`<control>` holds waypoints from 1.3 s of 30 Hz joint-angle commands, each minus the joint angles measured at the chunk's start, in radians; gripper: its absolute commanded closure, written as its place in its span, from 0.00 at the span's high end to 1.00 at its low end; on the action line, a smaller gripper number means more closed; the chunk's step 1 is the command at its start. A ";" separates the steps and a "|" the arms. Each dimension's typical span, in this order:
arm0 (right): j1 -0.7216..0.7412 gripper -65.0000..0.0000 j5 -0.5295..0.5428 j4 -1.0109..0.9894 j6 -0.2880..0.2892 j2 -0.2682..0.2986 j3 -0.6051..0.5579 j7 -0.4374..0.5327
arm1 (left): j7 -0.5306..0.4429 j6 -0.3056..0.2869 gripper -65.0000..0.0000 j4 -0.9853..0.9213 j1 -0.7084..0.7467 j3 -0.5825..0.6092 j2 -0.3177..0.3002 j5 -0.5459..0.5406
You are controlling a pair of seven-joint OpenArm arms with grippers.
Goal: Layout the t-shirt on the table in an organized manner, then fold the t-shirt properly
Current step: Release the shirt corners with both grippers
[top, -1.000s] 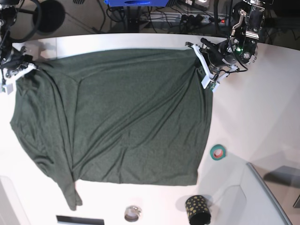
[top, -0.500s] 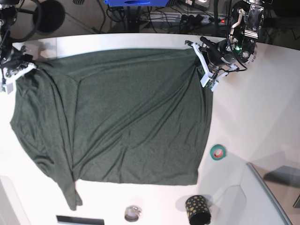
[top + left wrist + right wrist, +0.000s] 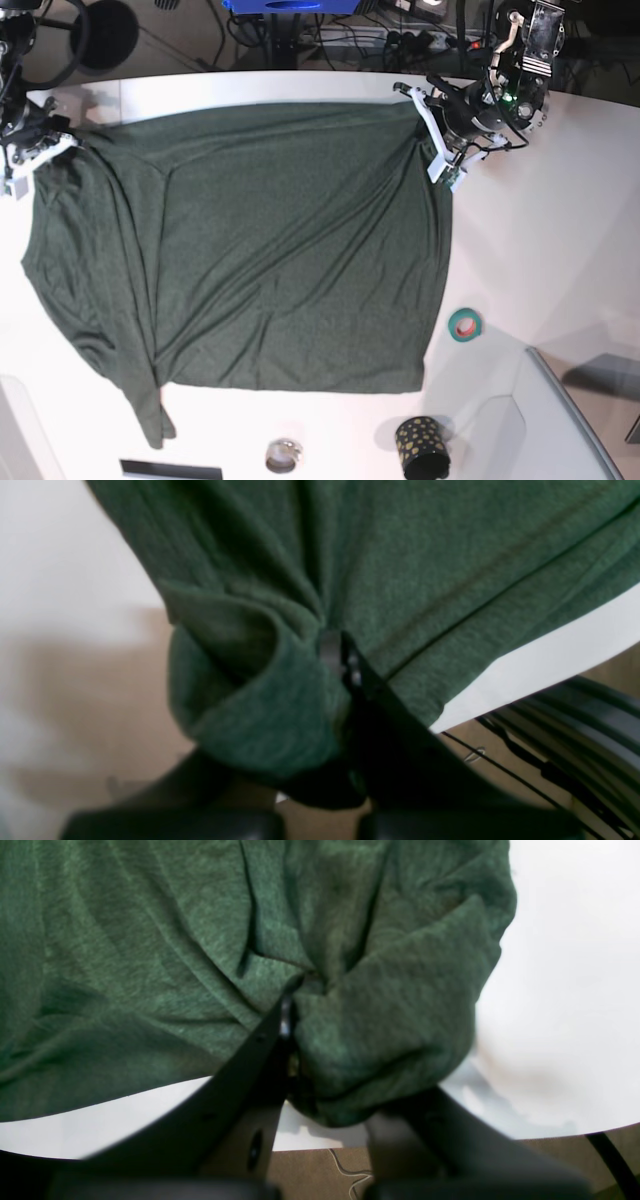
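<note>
T-shirt: dark green knit, soft and matte, spread broad across the white table, diagonal creases running through it; one edge folded under at the base view's left. Left gripper: clenched on a bunched corner at the far edge, cloth puckered around black fingers. Right gripper: pinching the opposite far corner, a thick fold gathered at its tips. Near edge: teal tape ring, black gold-dotted cup, small round metal piece.

Dim floor beyond, tangled cables, perhaps a blue box.
</note>
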 commanded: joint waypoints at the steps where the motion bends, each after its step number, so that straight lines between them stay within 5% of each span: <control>1: 0.002 0.00 0.007 0.012 0.001 0.018 0.010 0.015 | -0.007 0.003 0.00 0.015 0.001 -0.005 -0.010 0.002; 10: -0.001 0.00 0.007 0.012 0.001 0.018 0.010 0.015 | 0.057 0.003 0.00 0.024 -0.005 -0.006 -0.010 0.009; 16: -0.001 0.00 0.007 0.012 0.001 0.017 0.010 0.015 | 0.061 0.003 0.00 0.025 0.004 -0.008 -0.002 0.142; 23: -0.001 0.02 0.007 0.012 -0.001 0.012 0.012 0.009 | 0.076 0.003 0.32 0.055 0.022 -0.009 -0.005 0.142; 26: -0.001 0.13 0.007 0.012 -0.001 -0.006 0.012 0.006 | 0.096 0.003 0.40 0.078 0.025 -0.009 -0.003 0.142; 32: -0.027 0.55 0.009 0.049 -0.001 -0.043 0.012 0.012 | 0.107 0.003 0.48 0.102 0.029 -0.009 -0.002 0.144; 35: -0.059 0.56 0.009 0.118 -0.004 -0.045 0.012 0.025 | 0.154 0.003 0.59 0.104 0.029 -0.009 -0.003 0.148; 39: -0.087 0.56 0.015 0.173 -0.185 -0.045 0.016 0.034 | 0.182 0.003 0.60 0.133 0.053 -0.019 -0.007 0.150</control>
